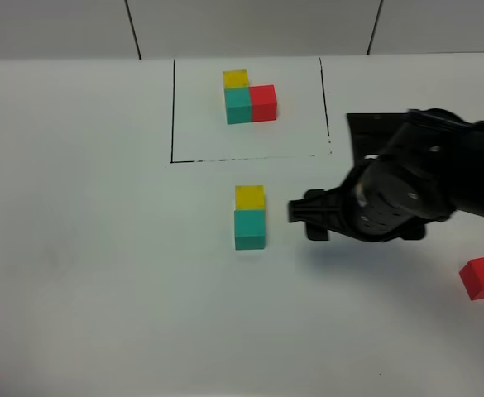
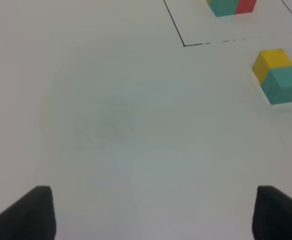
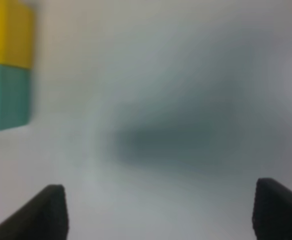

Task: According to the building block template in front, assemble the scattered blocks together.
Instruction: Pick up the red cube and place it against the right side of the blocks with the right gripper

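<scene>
The building block template is a yellow, teal and red L inside a black-line rectangle at the back of the table. In front of it the loose yellow cube touches the teal cube, yellow on the far side. The loose red cube lies alone at the far right. My right gripper hovers just right of the pair, open and empty, with the yellow cube and teal cube beside it. My left gripper is open over bare table, well away from the pair.
The white table carries the frame's black line, whose near left corner shows in the left wrist view. My dark right arm reaches in from the right edge, above the table between the pair and the red cube.
</scene>
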Tool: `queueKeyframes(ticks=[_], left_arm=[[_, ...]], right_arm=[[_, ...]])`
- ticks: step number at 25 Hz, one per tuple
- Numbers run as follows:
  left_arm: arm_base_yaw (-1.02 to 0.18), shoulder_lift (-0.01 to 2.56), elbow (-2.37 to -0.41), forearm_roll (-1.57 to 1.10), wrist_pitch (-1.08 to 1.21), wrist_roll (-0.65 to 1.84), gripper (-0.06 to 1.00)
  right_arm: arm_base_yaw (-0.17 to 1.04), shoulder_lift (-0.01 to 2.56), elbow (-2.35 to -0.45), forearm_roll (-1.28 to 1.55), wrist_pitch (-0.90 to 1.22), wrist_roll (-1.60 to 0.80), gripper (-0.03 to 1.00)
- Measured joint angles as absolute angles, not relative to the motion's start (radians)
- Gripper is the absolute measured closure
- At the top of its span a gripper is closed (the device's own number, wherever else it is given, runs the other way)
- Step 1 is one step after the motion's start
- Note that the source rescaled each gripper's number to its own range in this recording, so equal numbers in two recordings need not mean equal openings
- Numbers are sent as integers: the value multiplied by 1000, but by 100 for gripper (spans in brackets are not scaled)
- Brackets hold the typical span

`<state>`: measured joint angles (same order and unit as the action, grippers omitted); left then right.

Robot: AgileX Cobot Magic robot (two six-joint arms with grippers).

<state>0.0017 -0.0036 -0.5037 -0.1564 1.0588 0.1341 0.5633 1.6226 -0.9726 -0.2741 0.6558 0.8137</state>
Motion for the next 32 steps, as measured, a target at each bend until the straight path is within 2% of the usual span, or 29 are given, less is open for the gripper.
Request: queueKeyframes(ticks=[8,12,20,25,32], left_arm=[[2,-4,-504,-156,1059,133,4],[2,-4,-504,-156,1059,133,4],[2,-4,-504,-156,1059,133,4],[2,-4,-504,-156,1059,133,4],[2,-4,-504,-156,1059,133,4]], right_arm=[[340,1400,-821,-387,802,666,26],[198,1364,-776,-293,805,507,26],[-72,1362,-711,-18,695,21,26],[-110,1362,-707,113,684,-217,26],[-115,1430,-697,120,665,-263,26]])
